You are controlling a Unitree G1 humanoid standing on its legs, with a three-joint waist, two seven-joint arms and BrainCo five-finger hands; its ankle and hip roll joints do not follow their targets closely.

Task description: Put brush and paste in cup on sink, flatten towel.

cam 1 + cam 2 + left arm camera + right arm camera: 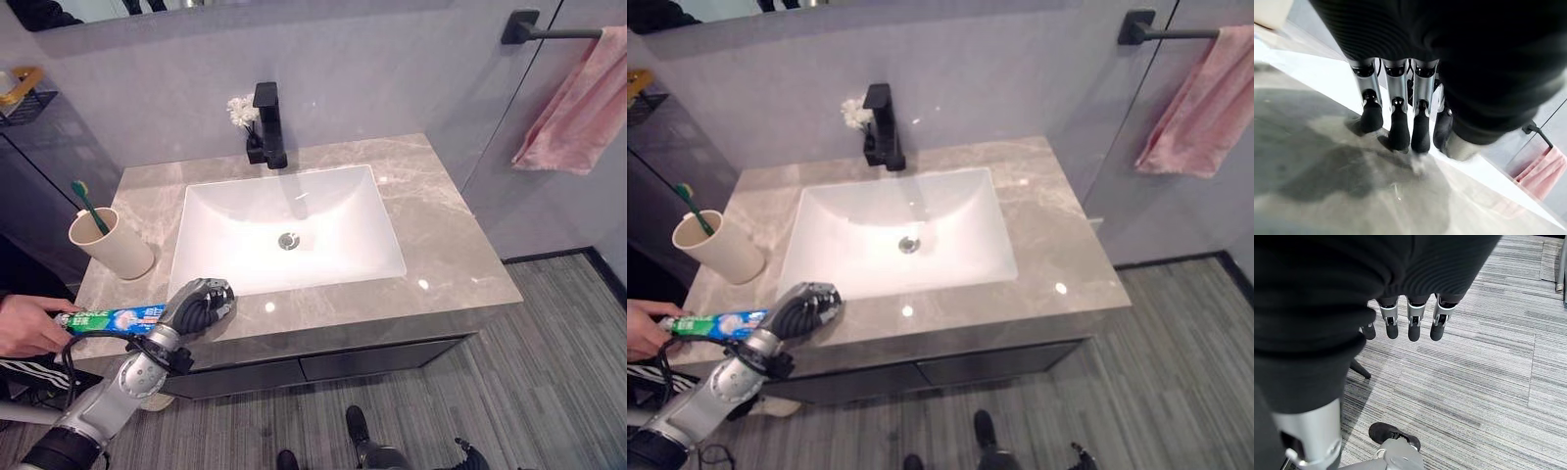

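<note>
A beige cup (113,245) stands on the left of the marble counter (441,245) with a green toothbrush (88,206) upright in it. A blue and green toothpaste tube (113,318) lies along the counter's front left edge, its far end held by a person's hand (24,326). My left hand (201,302) sits just right of the tube, nearly closed, its fingertips (1400,129) resting on the bare counter with nothing in it. A pink towel (578,108) hangs bunched on the black bar (549,31) at the right wall. My right hand (1410,323) hangs open over the floor.
The white basin (294,196) fills the counter's middle, with a black faucet (267,122) and small white flowers (242,111) behind it. A dark wall shelf (24,98) hangs at the far left. A person's shoe (1393,433) is on the grey floor.
</note>
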